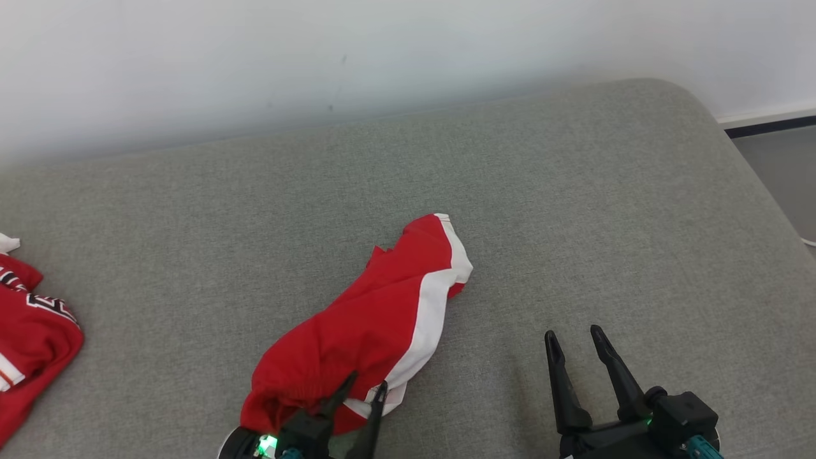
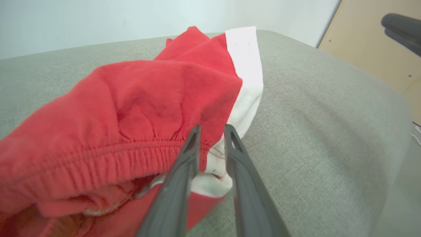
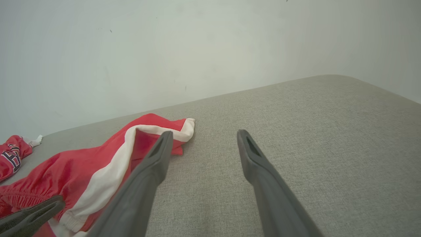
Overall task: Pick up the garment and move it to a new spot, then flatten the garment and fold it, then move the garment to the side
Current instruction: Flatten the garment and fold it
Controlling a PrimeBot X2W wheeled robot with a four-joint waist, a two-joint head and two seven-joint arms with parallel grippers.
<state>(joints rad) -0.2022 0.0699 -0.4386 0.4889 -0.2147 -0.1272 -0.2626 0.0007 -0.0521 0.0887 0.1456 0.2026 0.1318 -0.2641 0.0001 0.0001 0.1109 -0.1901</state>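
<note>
A grey upholstered pad (image 1: 574, 191) with a fine woven cover spans most of the head view, its far edge running across the upper part of the frame and its upper right corner rounded off. A crumpled red garment (image 1: 376, 325) with a white side stripe lies on it at lower centre, stretched diagonally up toward the middle of the frame. Well apart, at the left edge, lies a second red garment (image 1: 32, 331) with dark-and-white lettering, cut off by the frame

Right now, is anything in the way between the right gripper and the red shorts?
Nothing visible is. Just bare grey cushion lies between the open right gripper and the red shorts, off to its left.
</note>
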